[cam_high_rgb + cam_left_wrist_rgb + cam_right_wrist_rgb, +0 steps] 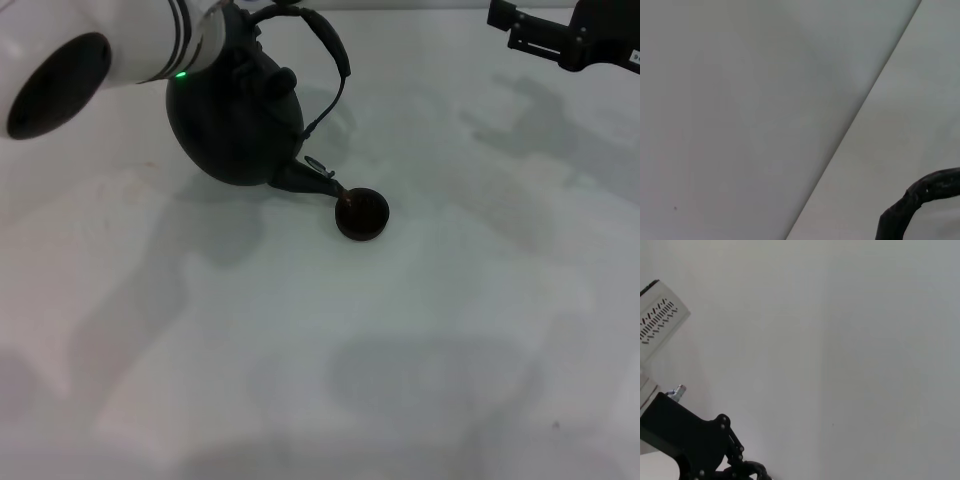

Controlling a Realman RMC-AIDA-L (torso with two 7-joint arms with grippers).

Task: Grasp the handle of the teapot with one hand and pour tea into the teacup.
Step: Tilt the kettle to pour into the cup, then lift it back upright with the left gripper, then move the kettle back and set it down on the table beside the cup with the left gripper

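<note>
Tilting black teapot (235,130), spout over teacup (361,215)

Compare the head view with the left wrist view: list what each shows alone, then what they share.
Head view only: the tilted teapot with its spout over the teacup, the left arm reaching to the teapot, and the right gripper parked far off at the top right.

Left wrist view only: nothing of its own, just a closer look along the table.

Both: the black handle and the white table.
</note>
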